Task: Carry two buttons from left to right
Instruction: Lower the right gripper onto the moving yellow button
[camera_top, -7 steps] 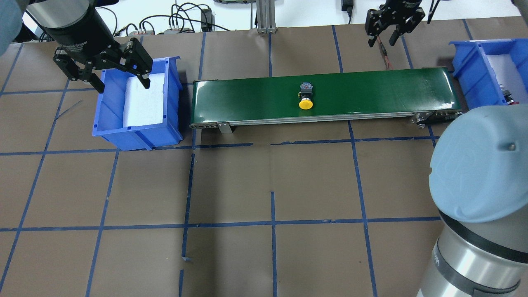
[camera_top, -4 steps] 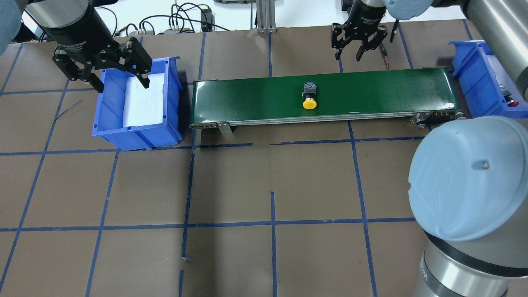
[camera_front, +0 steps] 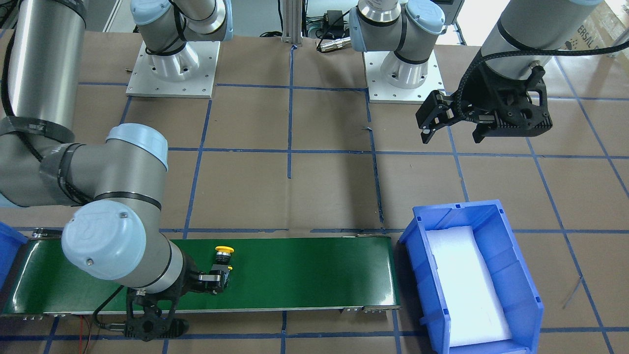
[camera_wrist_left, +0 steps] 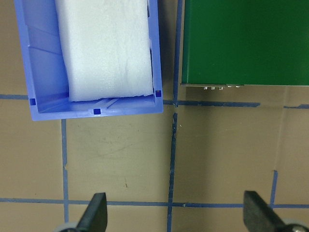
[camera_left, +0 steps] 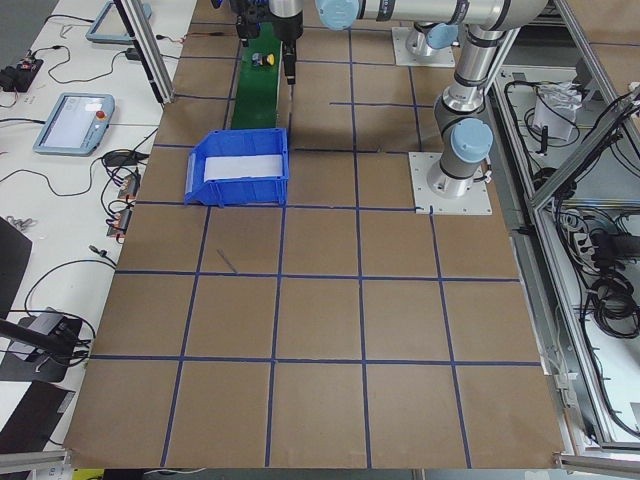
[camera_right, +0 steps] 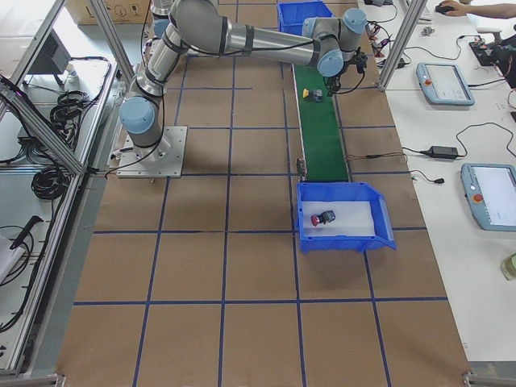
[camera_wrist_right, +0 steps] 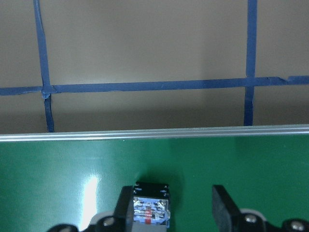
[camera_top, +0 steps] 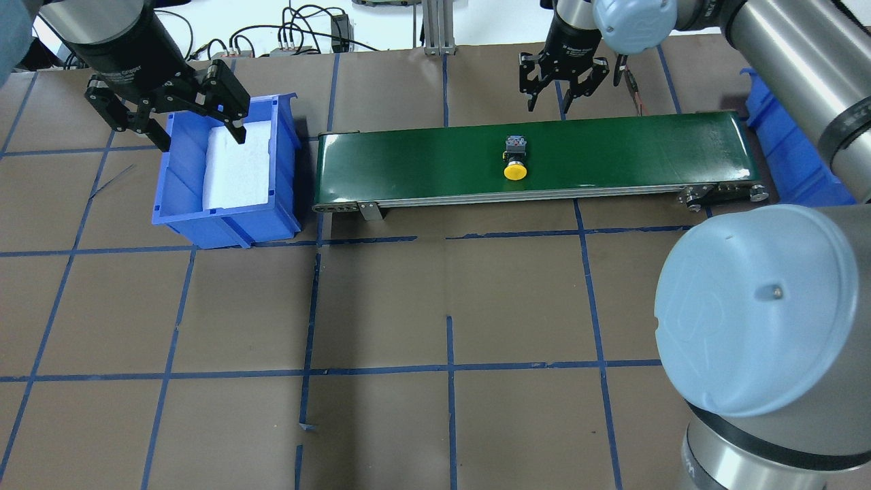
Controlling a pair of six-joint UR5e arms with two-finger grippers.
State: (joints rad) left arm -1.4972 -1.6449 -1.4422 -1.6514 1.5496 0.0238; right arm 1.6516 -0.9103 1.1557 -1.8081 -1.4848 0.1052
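The yellow button (camera_top: 515,164) lies on its side on the green conveyor belt (camera_top: 408,163), cap toward the robot; it also shows in the front view (camera_front: 224,253). My right gripper (camera_top: 563,95) is open and hovers above it. In the right wrist view the button's grey contact block (camera_wrist_right: 151,209) sits between the fingers, close to the left finger (camera_wrist_right: 124,210). The red button (camera_right: 324,218) lies in the right blue bin (camera_right: 347,242). My left gripper (camera_top: 199,135) is open and empty above the left blue bin (camera_top: 228,224).
The left bin holds only a white foam pad (camera_top: 235,167). The right bin (camera_top: 782,150) is mostly hidden behind my right arm (camera_top: 755,306) in the overhead view. Cables and a metal post (camera_top: 435,27) stand behind the belt. Blue tape lines cross the brown table.
My right gripper has swung left from the right bin end toward the yellow button, staying open. The button has drifted slightly right on the belt. The left gripper has not moved.
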